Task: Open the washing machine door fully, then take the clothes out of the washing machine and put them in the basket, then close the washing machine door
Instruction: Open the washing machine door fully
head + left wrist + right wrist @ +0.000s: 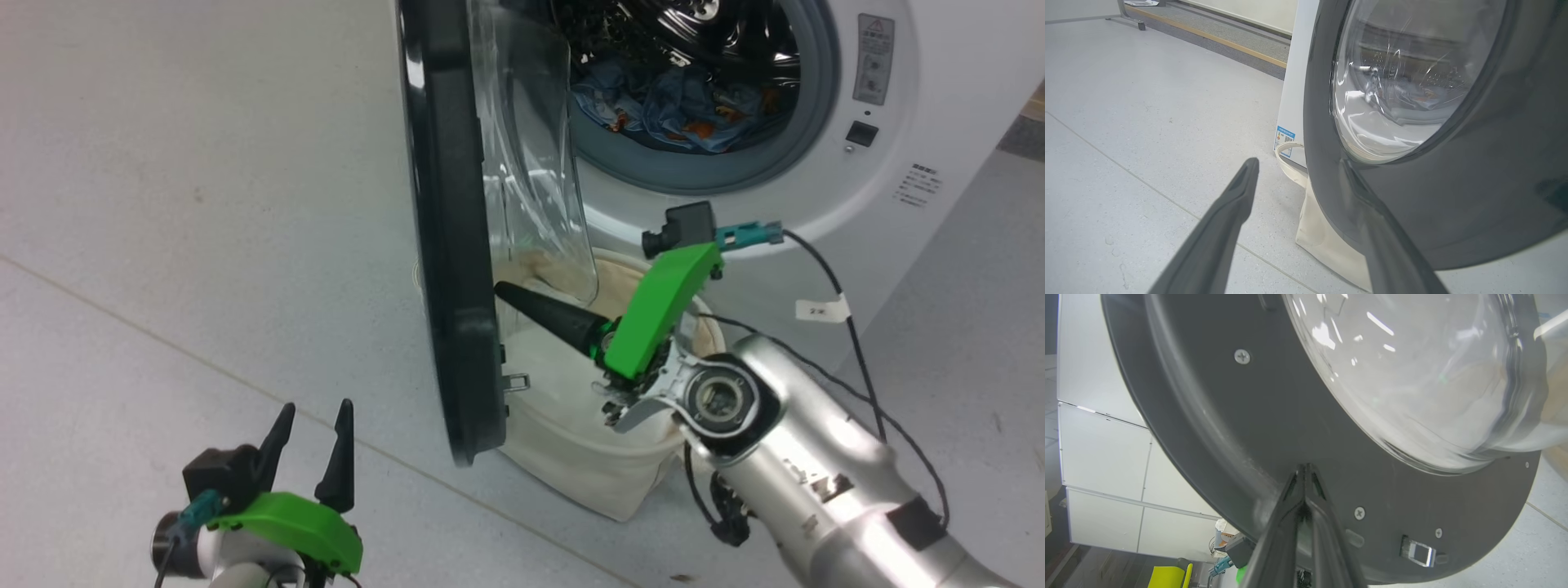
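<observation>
A: Right jaws pinched together, empty, tips against the washing machine door [1274, 428], inner rim; left jaws wide, empty, near left.

B: Stiff, glossy: push the rim, not the glass. The clothes [678, 106], soft, lie at the bottom of the drum [718, 33].

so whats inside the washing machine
Crumpled blue clothes with orange prints lie at the bottom of the washing machine drum. The open washing machine door covers the drum's left edge, so anything there is hidden.
</observation>
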Tool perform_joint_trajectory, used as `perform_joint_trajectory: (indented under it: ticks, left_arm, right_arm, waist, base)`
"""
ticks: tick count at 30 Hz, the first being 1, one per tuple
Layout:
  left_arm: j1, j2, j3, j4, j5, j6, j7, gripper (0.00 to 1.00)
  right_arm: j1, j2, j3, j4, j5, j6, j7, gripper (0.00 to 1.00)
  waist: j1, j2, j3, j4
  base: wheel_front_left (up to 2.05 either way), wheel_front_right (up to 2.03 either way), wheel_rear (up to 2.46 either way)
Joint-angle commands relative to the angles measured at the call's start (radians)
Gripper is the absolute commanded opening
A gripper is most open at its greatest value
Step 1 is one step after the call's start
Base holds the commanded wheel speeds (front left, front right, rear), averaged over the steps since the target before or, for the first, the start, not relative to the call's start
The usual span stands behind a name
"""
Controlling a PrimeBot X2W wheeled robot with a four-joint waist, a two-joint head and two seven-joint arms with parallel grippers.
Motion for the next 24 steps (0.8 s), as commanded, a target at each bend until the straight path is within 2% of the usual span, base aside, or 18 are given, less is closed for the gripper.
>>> perform_joint_trajectory:
  ticks: [1, 9, 11, 12, 13, 14, 24]
  left_arm:
    - [-0.035, 0.027, 0.032, -0.032, -0.005, 0.007, -0.008, 1.00]
    - [-0.048, 0.029, 0.030, -0.027, -0.011, 0.008, -0.008, 1.00]
    - [-0.056, 0.036, 0.020, -0.029, -0.002, 0.004, -0.008, 1.00]
    - [-0.059, 0.039, 0.019, -0.029, 0.000, 0.004, -0.008, 1.00]
    - [-0.063, 0.043, 0.018, -0.028, 0.002, 0.005, -0.008, 1.00]
    - [-0.066, 0.048, 0.020, -0.028, 0.002, 0.005, -0.008, 1.00]
    - [-0.076, 0.118, 0.047, -0.038, 0.003, 0.014, -0.003, 1.00]
  right_arm:
    - [-0.007, 0.028, 0.009, -0.028, -0.005, 0.001, -0.013, 0.00]
    - [-0.038, 0.050, 0.105, 0.035, -0.035, 0.001, -0.190, 0.00]
    - [-0.038, 0.052, 0.134, 0.040, -0.004, 0.001, -0.210, 0.00]
    - [-0.042, 0.051, 0.139, 0.039, -0.004, 0.001, -0.219, 0.38]
    - [-0.043, 0.044, 0.143, 0.042, -0.005, 0.001, -0.230, 0.85]
    - [-0.045, 0.034, 0.148, 0.046, -0.011, 0.001, -0.243, 1.00]
    - [-0.031, -0.095, 0.238, -0.016, -0.109, 0.001, -0.451, 1.00]
  waist:
    - [0.0000, 0.0000, 0.002, 0.002]
    - [0.0000, 0.0000, -0.003, 0.005]
    - [0.0000, 0.0000, -0.001, 0.006]
    - [0.0000, 0.0000, 0.002, 0.005]
    - [0.0000, 0.0000, 0.003, 0.003]
    - [0.0000, 0.0000, 0.005, 0.001]
    - [0.0000, 0.0000, -0.003, -0.075]
  base:
    - [0.00, 0.00, 0.00]
    - [0.00, 0.00, 0.00]
    - [0.00, 0.00, 0.00]
    - [0.00, 0.00, 0.00]
    - [0.00, 0.00, 0.00]
    - [0.00, 0.00, 0.00]
    - [0.00, 0.00, 0.00]
